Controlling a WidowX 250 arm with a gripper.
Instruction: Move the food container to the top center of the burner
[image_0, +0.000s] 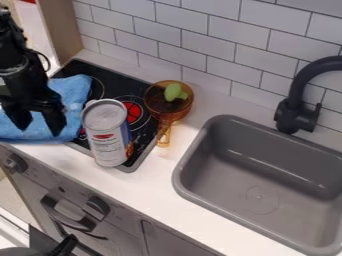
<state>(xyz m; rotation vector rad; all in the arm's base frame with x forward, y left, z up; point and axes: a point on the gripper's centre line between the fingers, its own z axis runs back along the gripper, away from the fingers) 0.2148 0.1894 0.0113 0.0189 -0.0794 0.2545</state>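
Find at far left the black gripper (38, 120), hanging over the blue towel (77, 90) with fingers spread apart and nothing gripped, perhaps to suit a broad body. Lies bunched across the left edge of the black stovetop (75, 68), in the case of the towel, likely just set aside there.

Next, near the stovetop's front right corner, see the cylindrical food canister (110, 147), upright and capped with a pale lid (105, 115), so probably graspable around the side. Carries a red label patch (103, 136) with small print below. Needs shifting to the middle of the back edge, without knocking into the pot.

Behind, at the right edge toward the back corner, note the amber pot (175, 116) holding a green toy vegetable (175, 92), with handle (163, 136) pointing frontward, perhaps for easy grasping. Farther right, note the gray sink (260, 192) and black faucet (294, 110).
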